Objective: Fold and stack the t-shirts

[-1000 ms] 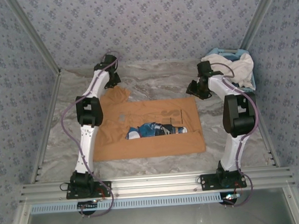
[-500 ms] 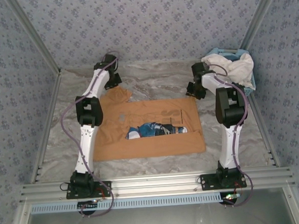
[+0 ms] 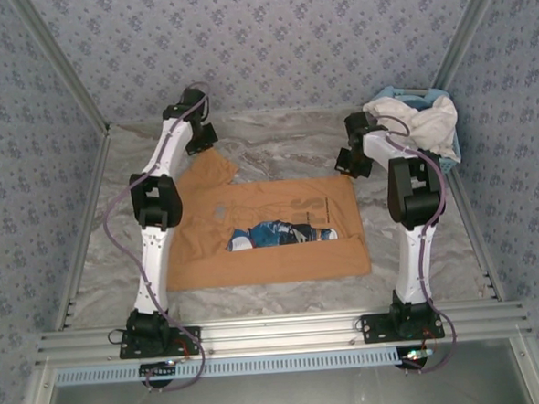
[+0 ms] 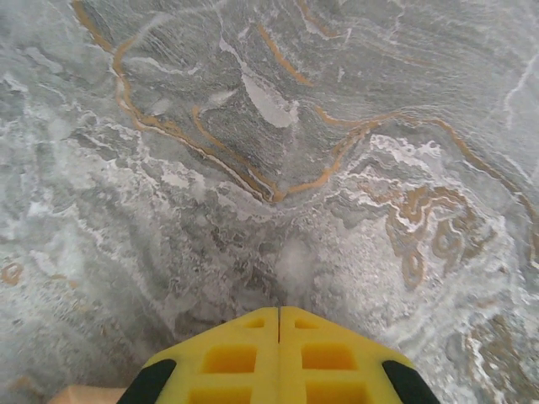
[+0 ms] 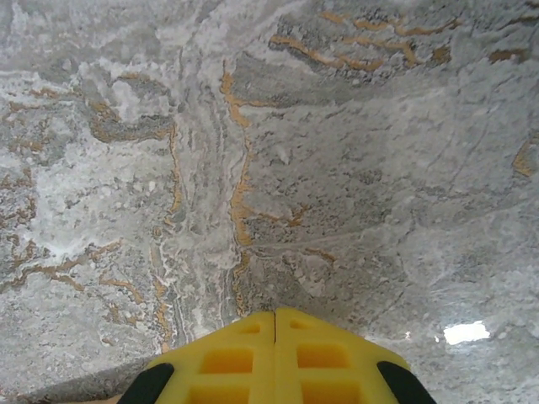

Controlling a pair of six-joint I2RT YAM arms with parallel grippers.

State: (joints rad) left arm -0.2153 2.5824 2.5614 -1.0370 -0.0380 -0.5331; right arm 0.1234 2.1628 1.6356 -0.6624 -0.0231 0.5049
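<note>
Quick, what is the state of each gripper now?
Left gripper: closed; whether it pinches the tan t-shirt cannot be told.
Right gripper: closed; likewise cannot be told.

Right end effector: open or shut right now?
Shut: the right end effector shows its yellow fingers pressed together along a thin seam, no cloth visible between them, above the marble table.

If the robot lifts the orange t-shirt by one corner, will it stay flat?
Probably floppy: the tan-orange t-shirt lies flat with soft wrinkles and a rumpled sleeve, so it would likely droop. It looks thin, so probably light. Pushed, it may bunch up rather than slide on the marble table.
</note>
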